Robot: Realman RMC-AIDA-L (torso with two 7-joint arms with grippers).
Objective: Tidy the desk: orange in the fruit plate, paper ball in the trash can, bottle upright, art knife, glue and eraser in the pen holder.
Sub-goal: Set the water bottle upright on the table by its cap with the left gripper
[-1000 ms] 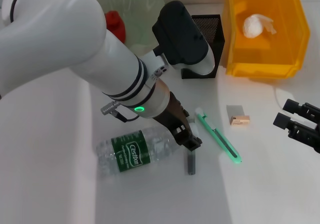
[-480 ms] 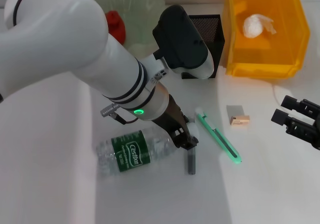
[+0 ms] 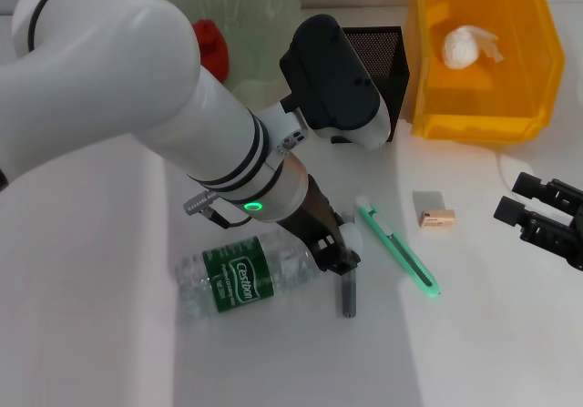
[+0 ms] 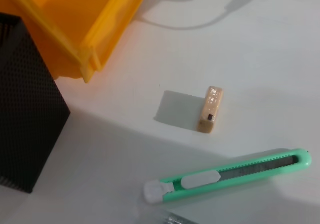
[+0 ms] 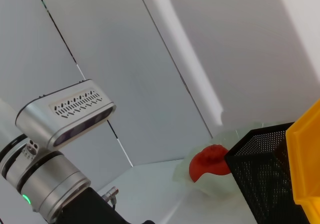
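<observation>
- Clear plastic water bottle with a green label (image 3: 244, 279) lies on its side on the white desk (image 3: 91, 316), its cap end pointing to my left gripper (image 3: 335, 257).
- My left gripper is low over the desk at the cap end of the bottle, just above a small dark grey glue stick (image 3: 348, 295) that lies flat there. I cannot tell whether its fingers are apart or together, and whether they touch something.
- Beside the glue stick, toward my right side, lies the mint-green art knife with a white slider (image 3: 397, 247) (image 4: 227, 177), diagonal on the desk.
- A small beige eraser lies near the knife, apart from it, between the knife and my right gripper (image 3: 521, 199).
- My right gripper hovers at the right edge of the desk, its two black fingers spread apart and gripping nothing.
- The black mesh pen holder (image 3: 381, 61) (image 4: 25, 108) (image 5: 260, 169) stands upright behind my left forearm, just beside the yellow plastic trash bin (image 3: 478, 56) (image 4: 75, 23).
- A crumpled white paper ball (image 3: 469, 45) lies inside the yellow bin.
- A pale green glass fruit plate (image 3: 250, 15) stands at the far side of the desk, and a red-orange fruit (image 3: 209, 45) (image 5: 210, 161) lies in it.
</observation>
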